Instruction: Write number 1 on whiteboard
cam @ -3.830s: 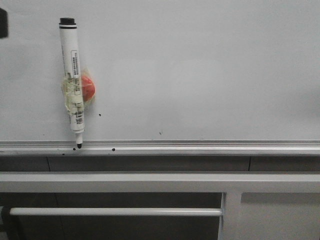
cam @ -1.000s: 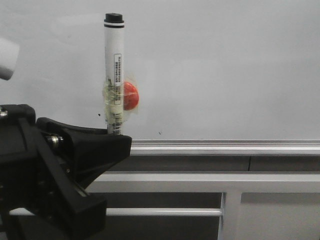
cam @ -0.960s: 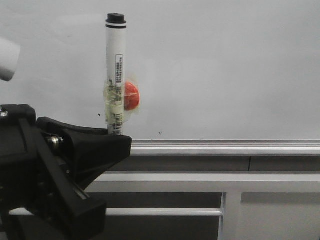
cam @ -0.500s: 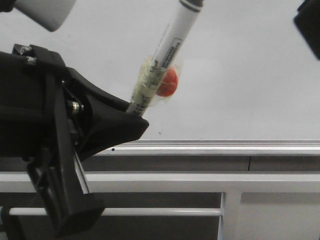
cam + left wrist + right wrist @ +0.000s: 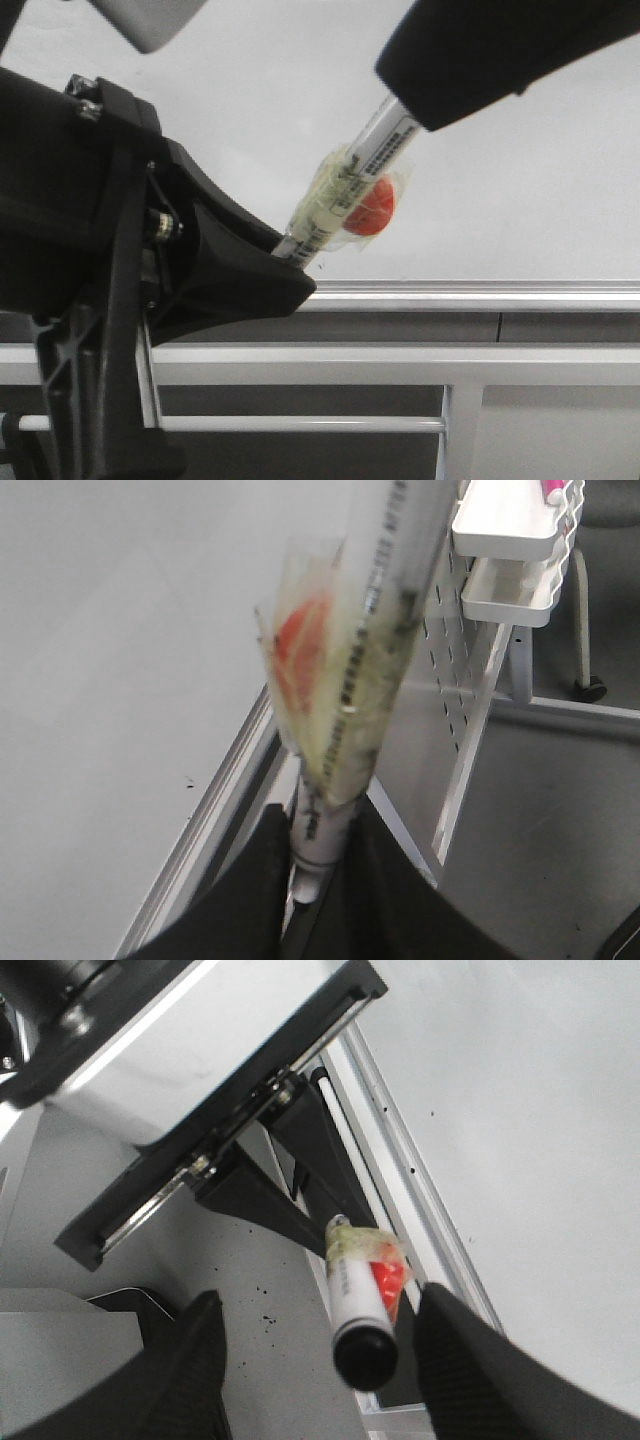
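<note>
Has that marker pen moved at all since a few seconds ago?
Yes. The marker pen stood nearly upright at the far left of the whiteboard; now the left gripper holds it tilted, farther right above the ledge.

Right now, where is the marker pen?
In the front view the marker pen is left of centre, tilted in front of the whiteboard. The left hand grips its lower end, and its cap end points up toward the right hand.

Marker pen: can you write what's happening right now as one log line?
left end effector: shut on marker pen | right end effector: open around cap end | whiteboard: no stroke visible
</note>
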`<state>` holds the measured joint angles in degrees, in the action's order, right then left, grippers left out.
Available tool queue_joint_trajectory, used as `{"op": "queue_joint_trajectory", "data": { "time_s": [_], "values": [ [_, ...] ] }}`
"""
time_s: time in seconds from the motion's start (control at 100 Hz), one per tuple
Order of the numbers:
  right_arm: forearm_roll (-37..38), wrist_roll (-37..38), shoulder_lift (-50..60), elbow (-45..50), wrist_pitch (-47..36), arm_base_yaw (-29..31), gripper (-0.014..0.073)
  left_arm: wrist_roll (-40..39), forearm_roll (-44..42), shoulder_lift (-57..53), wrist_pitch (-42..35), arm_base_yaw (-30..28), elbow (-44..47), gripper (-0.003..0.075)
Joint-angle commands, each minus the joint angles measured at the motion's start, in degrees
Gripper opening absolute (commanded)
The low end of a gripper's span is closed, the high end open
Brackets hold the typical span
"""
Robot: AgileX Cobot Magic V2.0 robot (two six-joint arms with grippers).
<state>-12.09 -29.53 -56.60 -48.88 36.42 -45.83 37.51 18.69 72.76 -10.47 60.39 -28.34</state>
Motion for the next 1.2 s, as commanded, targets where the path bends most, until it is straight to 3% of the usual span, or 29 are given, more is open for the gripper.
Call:
{"op": "queue_joint_trajectory", "data": {
  "time_s": [0.0,0.37,0.63,0.76,0.81,0.89,0.94,1.02,1.09,1.19],
  "values": [
    [0.16,-0.79,-0.54,-2.13,-3.61,-0.14,0.0375,-0.05,-0.32,-1.57,-3.42,0.41,-1.97,-0.002],
    [0.16,-0.79,-1.98,-2.13,-4.99,-0.14,0.0357,-0.05,-2.05,-1.71,-3.48,0.41,-2.62,-0.002],
    [0.16,-0.79,-2.26,-2.13,-3.82,-0.14,0.0166,-0.05,-2.96,-1.71,-6.88,0.41,-2.62,-0.002],
    [0.16,-0.79,-3.57,-2.13,-2.29,-0.14,-0.0067,-0.05,-3.94,-1.71,-8.5,0.41,-2.62,-0.002],
    [0.16,-0.66,-3.86,-2.13,-2.29,-0.14,-0.0065,-0.05,-4.25,-1.71,-9.47,0.41,-2.62,-0.0011],
    [0.16,-0.66,-3.99,-2.13,-2.53,-0.14,-0.0065,-0.05,-5.61,-1.71,-10.38,0.41,-2.62,0.0066],
    [0.16,-0.66,-3.99,-2.13,-2.53,-0.14,-0.0065,-0.05,-6.38,-1.71,-10.59,0.41,-2.62,0.0155],
    [0.16,-0.66,-3.99,-2.13,-2.15,-0.14,-0.0065,-0.05,-6.36,-1.71,-11.67,0.41,-2.62,0.0356],
    [0.16,-0.66,-3.99,-2.13,-1.77,-0.14,-0.0065,-0.05,-6.23,-1.73,-12.69,0.41,-2.62,0.047],
    [0.81,-0.66,-3.99,-2.13,-1.12,-0.14,-0.0065,-0.05,-6.13,-2.92,-12.57,0.41,-2.62,0.0496]
  ]
}}
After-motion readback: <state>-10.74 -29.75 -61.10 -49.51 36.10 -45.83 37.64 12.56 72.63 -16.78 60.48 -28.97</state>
